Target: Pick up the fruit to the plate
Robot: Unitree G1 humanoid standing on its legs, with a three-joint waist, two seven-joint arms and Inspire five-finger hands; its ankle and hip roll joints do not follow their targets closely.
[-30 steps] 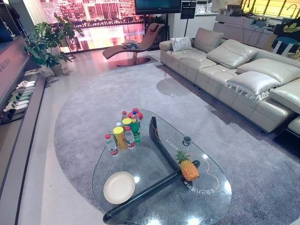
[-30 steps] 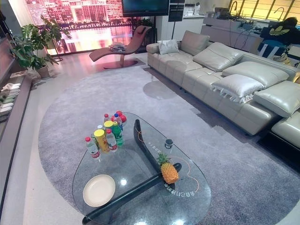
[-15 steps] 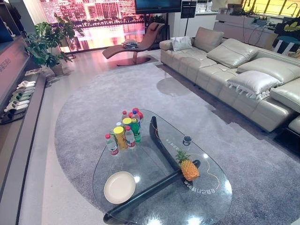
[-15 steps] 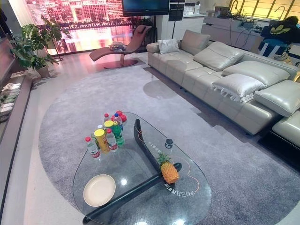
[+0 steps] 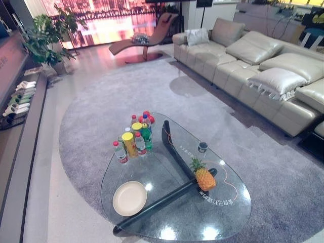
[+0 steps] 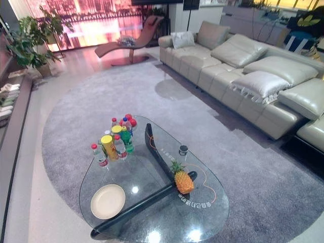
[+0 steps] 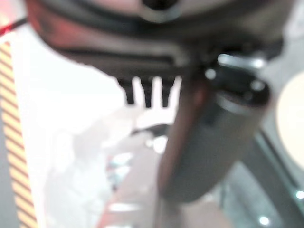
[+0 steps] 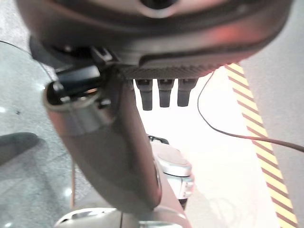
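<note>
Two hands are hanging loose, and you are holding nothing in either. Your left hand point(image 7: 209, 137) is showing its fingers point(image 7: 147, 92) straight and spread a little, touching nothing. Your right hand point(image 8: 109, 142) is doing the same, with its fingers point(image 8: 164, 92) straight and apart. One pineapple point(image 5: 203, 176) is lying on its side on the glass table point(image 5: 223, 217), on the right side, just above the table's dark leg point(image 5: 167, 195). The plate point(image 5: 129, 198) is lying flat on the left side, well apart from the pineapple. Some bottles point(image 5: 134, 137) are standing together at the far end.
</note>
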